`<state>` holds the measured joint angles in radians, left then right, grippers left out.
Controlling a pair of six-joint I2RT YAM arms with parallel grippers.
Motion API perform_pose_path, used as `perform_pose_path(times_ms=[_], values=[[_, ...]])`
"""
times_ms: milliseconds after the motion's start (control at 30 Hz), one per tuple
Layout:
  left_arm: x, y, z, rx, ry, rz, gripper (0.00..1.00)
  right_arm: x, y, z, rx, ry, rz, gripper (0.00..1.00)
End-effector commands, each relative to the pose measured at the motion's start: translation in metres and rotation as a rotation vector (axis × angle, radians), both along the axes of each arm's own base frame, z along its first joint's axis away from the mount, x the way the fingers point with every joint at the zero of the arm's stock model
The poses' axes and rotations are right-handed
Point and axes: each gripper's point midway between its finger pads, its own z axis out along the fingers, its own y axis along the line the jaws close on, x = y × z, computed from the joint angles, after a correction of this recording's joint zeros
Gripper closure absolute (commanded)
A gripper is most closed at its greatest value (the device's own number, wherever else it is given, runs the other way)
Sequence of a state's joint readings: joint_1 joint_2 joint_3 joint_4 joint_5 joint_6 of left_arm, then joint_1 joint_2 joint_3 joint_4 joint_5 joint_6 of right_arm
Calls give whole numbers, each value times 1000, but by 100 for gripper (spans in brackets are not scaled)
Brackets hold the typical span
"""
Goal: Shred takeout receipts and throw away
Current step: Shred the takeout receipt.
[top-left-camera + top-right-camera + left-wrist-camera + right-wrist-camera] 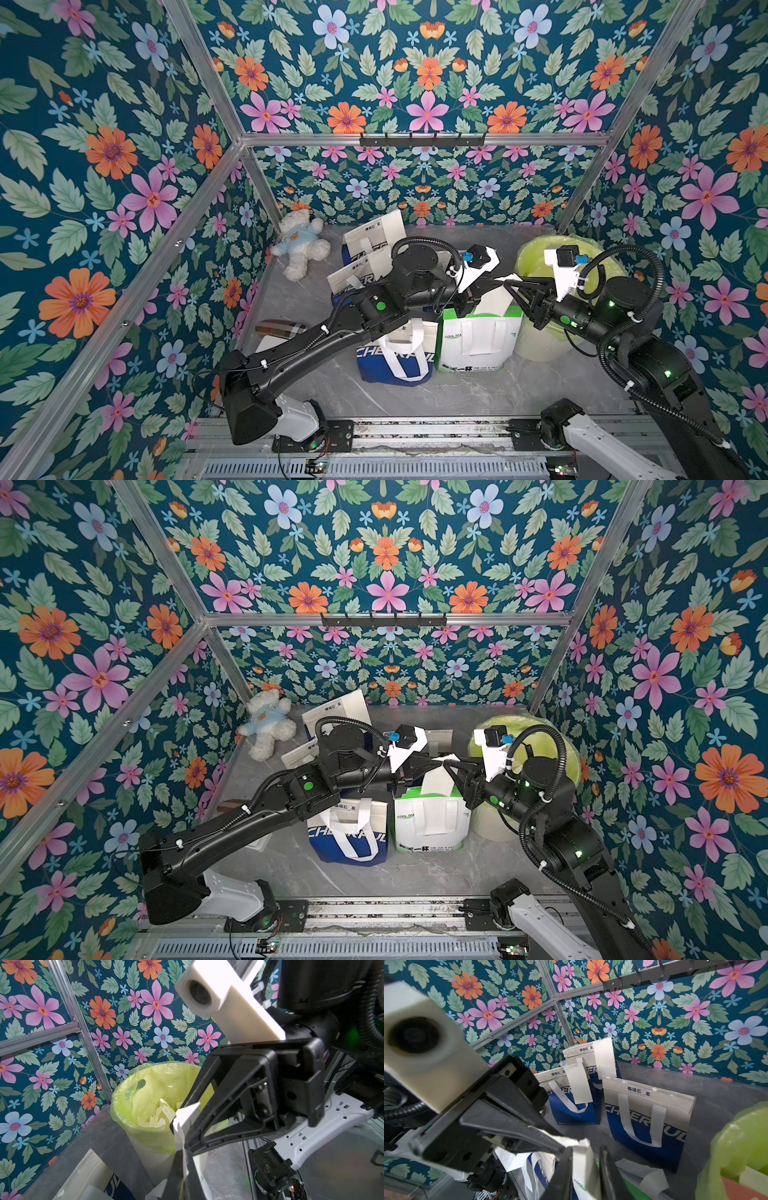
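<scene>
A white takeout receipt (510,277) (185,1118) hangs above the green-and-white bag (473,345), next to the bin (536,253). My left gripper (500,283) (184,1155) is shut on it. My right gripper (510,286) (584,1153) meets it tip to tip from the bin side. Its jaws stand slightly apart, with the receipt's free edge (583,1147) in the gap. Torn white scraps (158,1113) lie inside the bin's yellow-green liner. Two more receipts (604,1059) (579,1084) hang on the blue-and-white bags at the back. Another white slip (652,1180) lies on the green-and-white bag.
A blue-and-white bag (390,357) stands left of the green-and-white one, under my left arm. Three more bags (374,237) stand behind. A teddy bear (299,245) lies at the back left. A metal cylinder (276,328) lies by the left wall. A hook rail (422,139) is on the back wall.
</scene>
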<state>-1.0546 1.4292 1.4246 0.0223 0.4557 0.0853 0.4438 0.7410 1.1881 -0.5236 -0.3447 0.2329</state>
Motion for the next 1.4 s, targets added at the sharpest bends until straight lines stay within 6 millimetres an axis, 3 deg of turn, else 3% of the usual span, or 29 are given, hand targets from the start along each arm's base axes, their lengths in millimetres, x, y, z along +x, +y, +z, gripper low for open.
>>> perform_pose_path(times_ms=[0,100,300,533,633,667,767,867,967,1100,1167,1367], values=[[-4,0,10,-31,-3,-23,100,-5,9,16,29,-66,66,83],[-5,1,11,-32,-2,-24,100,-8,12,17,28,-72,88,83],[-5,3,14,-41,-10,-20,100,-7,12,11,19,-54,86,100],[-5,2,14,-48,-11,-24,100,-8,4,7,9,-55,46,100],[-4,0,14,-60,-3,-22,53,-11,2,10,14,-67,45,100],[-4,-1,14,-62,0,-24,46,-13,2,11,17,-70,49,100],[-4,-3,15,-75,3,-31,43,-16,3,13,22,-72,63,100],[-6,-5,18,-89,7,-46,50,-17,3,14,23,-74,67,100],[-7,-7,21,-97,13,-58,64,-19,2,16,29,-83,64,100],[-9,-8,22,-104,20,-70,83,-18,1,14,24,-79,57,100],[-9,-9,22,-105,26,-76,97,-17,1,13,21,-79,52,100],[-9,-8,23,-124,41,-73,100,-16,-1,14,4,-96,40,100]])
